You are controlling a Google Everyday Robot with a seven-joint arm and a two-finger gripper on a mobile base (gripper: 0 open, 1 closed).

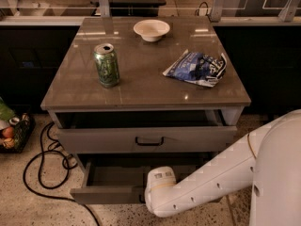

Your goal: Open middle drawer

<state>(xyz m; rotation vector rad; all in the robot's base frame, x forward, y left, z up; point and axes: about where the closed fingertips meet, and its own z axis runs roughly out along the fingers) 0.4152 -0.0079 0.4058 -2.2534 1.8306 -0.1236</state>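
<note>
The middle drawer (106, 194) is pulled well out, and its plain grey interior (117, 175) shows. Its handle is hidden behind my arm. My gripper (143, 197) is at the centre of this drawer's front, mostly hidden behind my white wrist (160, 187). My white arm (221, 173) reaches in from the lower right. Above it, the taller top drawer (94, 140) with its black loop handle (149, 141) stands slightly out from the cabinet. The lowest drawer is out of view.
On the cabinet top (141, 79) stand a green can (106, 65), a white bowl (151, 29) and a blue crumpled bag (196, 68). A black cable (42, 166) loops on the floor at left, beside a basket of items (11, 131).
</note>
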